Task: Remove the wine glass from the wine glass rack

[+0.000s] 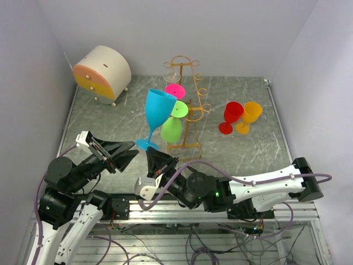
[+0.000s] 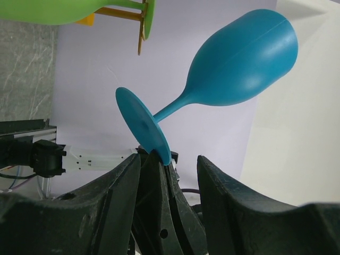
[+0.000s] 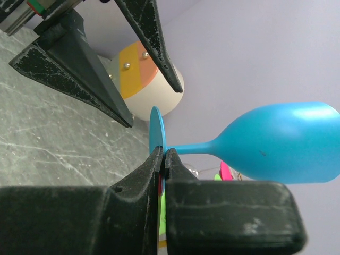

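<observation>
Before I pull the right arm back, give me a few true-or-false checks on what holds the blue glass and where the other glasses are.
1. The right gripper is clamped on the foot of the blue wine glass. True.
2. The left gripper is also gripping the blue wine glass. False: its jaws stand open near the foot.
3. A green glass hangs on the wine glass rack. True.
4. The red glass and the orange glass hang on the rack. False: they stand upright on the table, right of the rack.
</observation>
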